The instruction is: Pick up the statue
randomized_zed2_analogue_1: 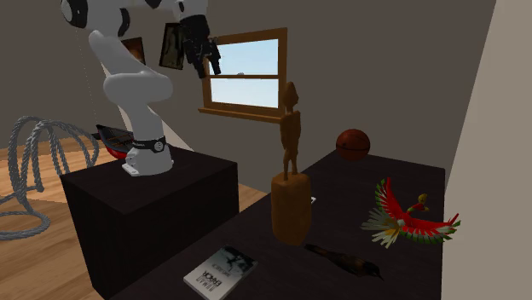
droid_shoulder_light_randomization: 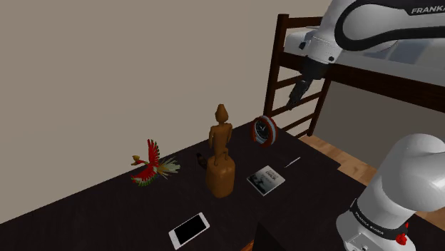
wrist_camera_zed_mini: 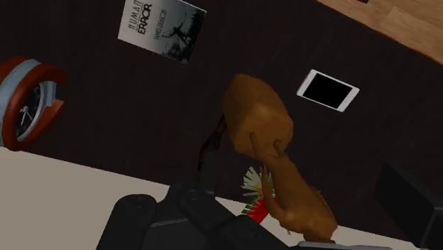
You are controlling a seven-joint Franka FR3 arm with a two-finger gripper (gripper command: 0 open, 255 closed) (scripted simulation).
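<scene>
**While the end effector (droid_shoulder_light_randomization: pixel 294 100) hangs clear of the statue (droid_shoulder_light_randomization: pixel 220 153)**

Whether the end effector is spread or pressed together cannot be told. It hangs high over the dark worktop (droid_shoulder_light_randomization: pixel 107 207), well apart from the brown statue. The statue stands upright on its rounded base near the worktop's middle. Among the things around it are 1 book (droid_shoulder_light_randomization: pixel 266 180), 1 white-edged phone (droid_shoulder_light_randomization: pixel 189 229), 1 red-rimmed clock (droid_shoulder_light_randomization: pixel 265 130) and 1 red bird figure (droid_shoulder_light_randomization: pixel 151 165).

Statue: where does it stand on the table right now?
In the shoulder view the brown statue stands upright near the middle of the dark table, between the red bird figure at that view's left and the book at its right.
</scene>
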